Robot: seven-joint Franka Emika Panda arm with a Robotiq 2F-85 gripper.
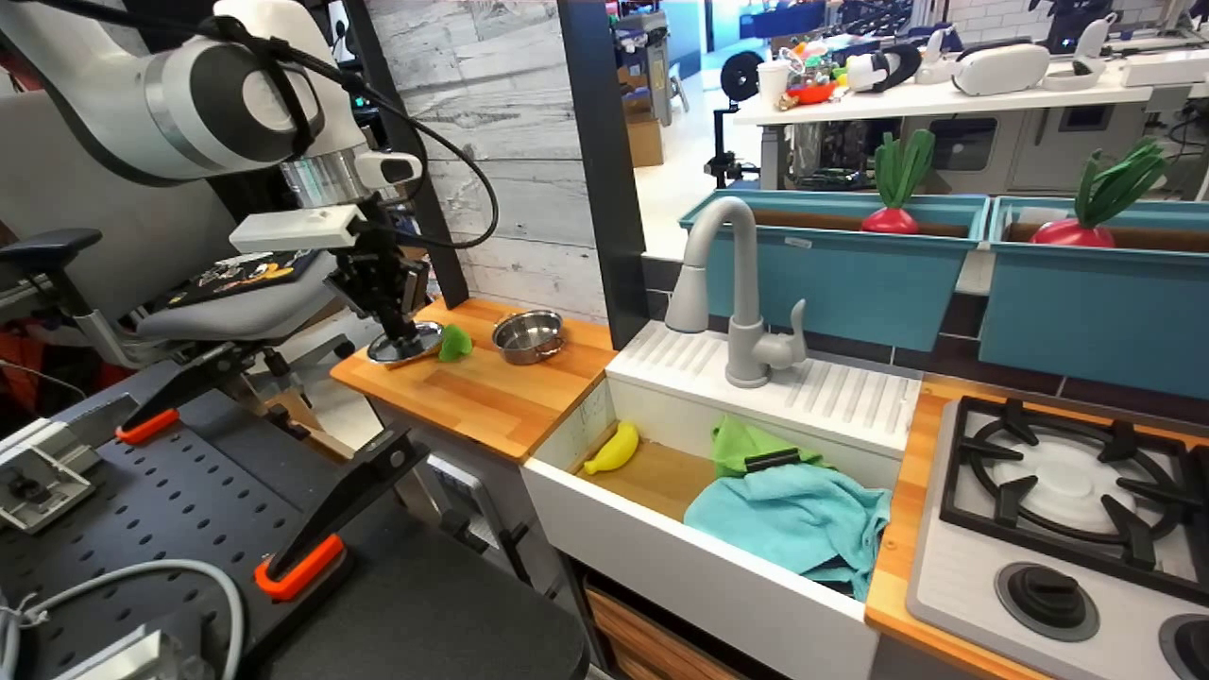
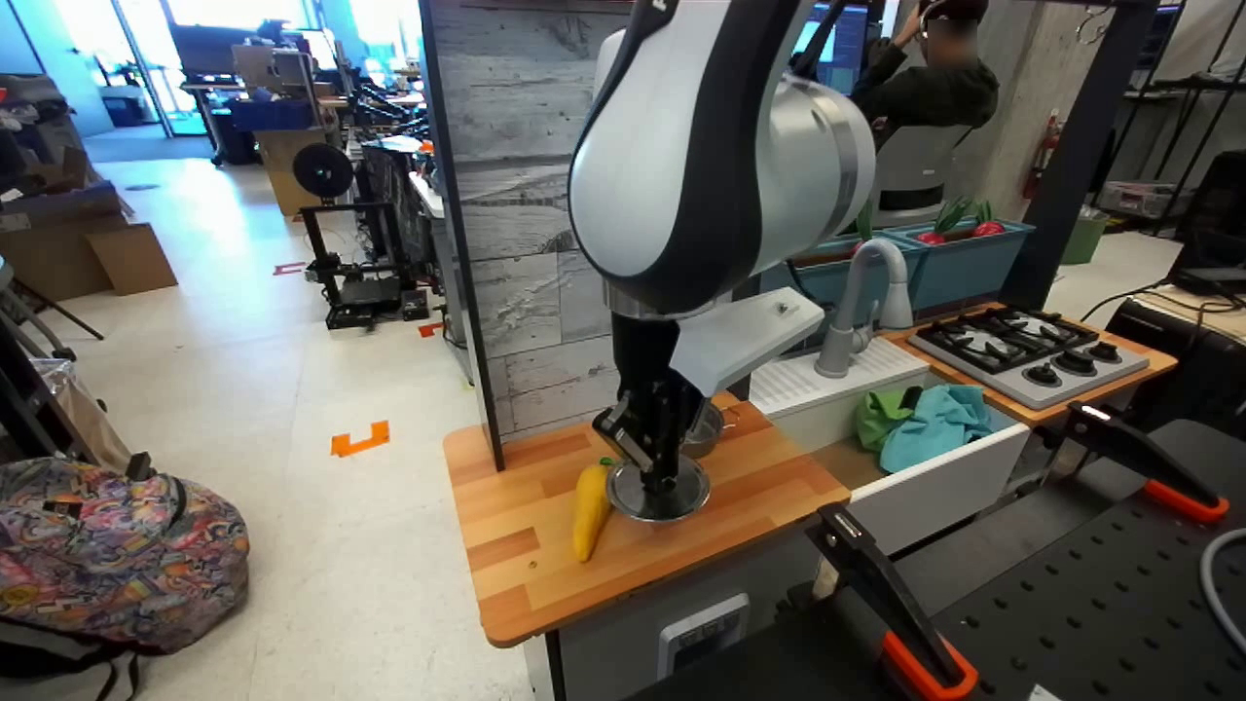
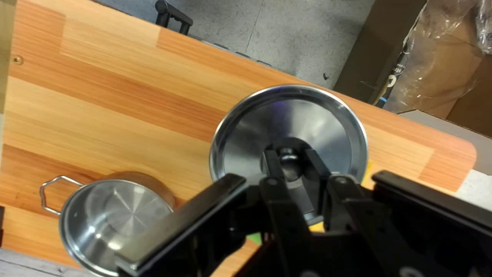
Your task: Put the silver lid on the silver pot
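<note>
- At left in an exterior view, the Robotiq gripper (image 1: 405,338) clamps the silver lid (image 1: 382,350) by its knob (image 3: 288,157), over the wooden countertop (image 1: 482,401).
- Just beside, a green-topped yellow vegetable (image 1: 455,343), partly hidden.
- Next, the silver pot (image 1: 529,338) stands upright on the countertop.
- Farther right, a banana (image 1: 616,449) and turquoise towel (image 1: 789,515) in the sink (image 1: 708,581).
- At far right, a stovetop (image 1: 956,565).

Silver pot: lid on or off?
Off. The wrist view looks into the uncovered silver pot; the silver lid is apart from it, at the gripper.
</note>
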